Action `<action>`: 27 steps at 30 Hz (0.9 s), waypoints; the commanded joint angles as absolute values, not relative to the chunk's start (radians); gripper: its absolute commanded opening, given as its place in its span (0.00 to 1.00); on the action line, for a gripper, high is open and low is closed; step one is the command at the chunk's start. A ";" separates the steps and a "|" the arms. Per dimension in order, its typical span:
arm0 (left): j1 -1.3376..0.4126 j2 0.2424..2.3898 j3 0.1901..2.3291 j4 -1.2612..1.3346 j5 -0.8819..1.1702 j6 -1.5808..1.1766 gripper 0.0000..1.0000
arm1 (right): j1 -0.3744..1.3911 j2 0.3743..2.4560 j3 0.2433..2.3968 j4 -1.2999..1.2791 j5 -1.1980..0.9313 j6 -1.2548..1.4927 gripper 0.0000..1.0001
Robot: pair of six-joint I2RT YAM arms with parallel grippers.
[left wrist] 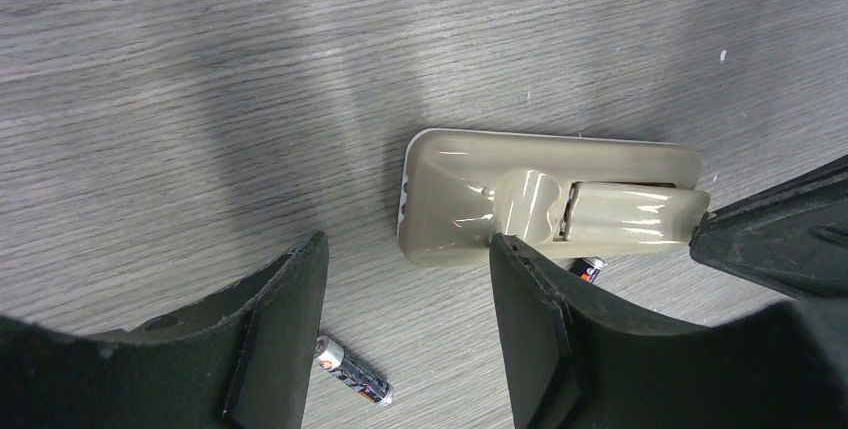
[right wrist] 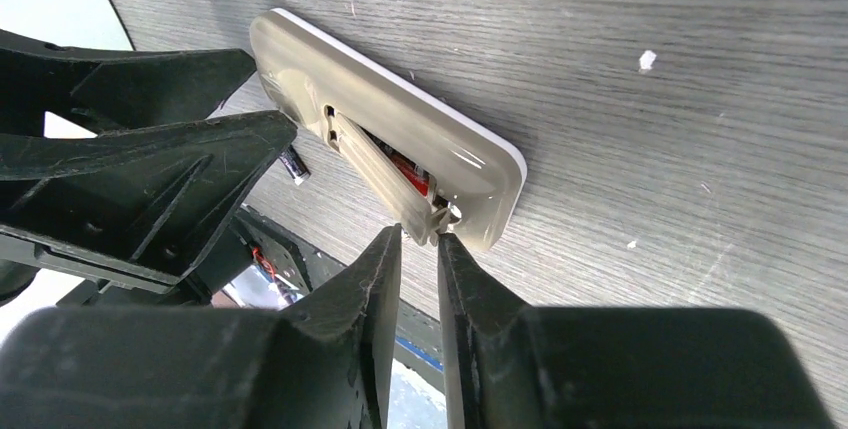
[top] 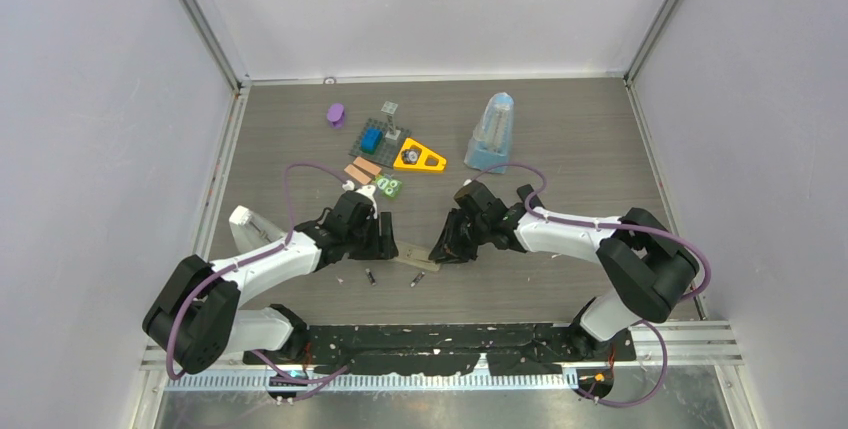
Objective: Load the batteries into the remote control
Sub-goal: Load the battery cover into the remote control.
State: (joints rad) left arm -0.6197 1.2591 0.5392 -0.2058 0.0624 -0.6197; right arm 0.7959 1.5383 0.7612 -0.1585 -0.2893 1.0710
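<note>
The remote control (top: 410,260) lies face down between both grippers, its beige back (left wrist: 470,189) up. Its battery cover (right wrist: 385,174) is lifted at one end, and a red-wrapped battery (right wrist: 408,169) shows inside. My right gripper (right wrist: 420,237) is pinched on the cover's tip, at the remote's right end (top: 445,249). My left gripper (left wrist: 408,249) is open at the remote's left end (top: 385,247), one finger against its edge. A loose battery (left wrist: 352,372) lies on the table between its fingers. Another battery (left wrist: 590,267) pokes out from beside the remote. Both show in the top view (top: 371,276) (top: 418,277).
Farther back stand a purple piece (top: 336,114), a green board with a blue block (top: 378,137), an orange triangle (top: 419,157), a clear tapered case (top: 492,132), peach pieces (top: 362,169) and a small green piece (top: 388,187). A black strip (top: 450,334) runs along the near edge.
</note>
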 commanded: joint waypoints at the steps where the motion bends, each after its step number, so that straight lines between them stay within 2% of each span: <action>1: -0.617 1.239 0.530 -0.176 0.061 -0.614 0.61 | 0.803 1.552 0.800 -0.141 -0.285 1.066 0.24; 18: -0.617 1.244 0.530 -0.172 0.066 -0.613 0.61 | 0.804 1.573 0.760 -0.065 -0.328 1.138 0.10; 27: -0.618 1.241 0.524 -0.172 0.057 -0.615 0.61 | 0.805 1.554 0.737 -0.040 -0.336 1.165 0.05</action>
State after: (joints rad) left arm -0.6197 1.2552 0.5343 -0.2008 0.0628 -0.6197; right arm 0.7975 1.5707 0.7464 -0.0853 -0.3424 1.1404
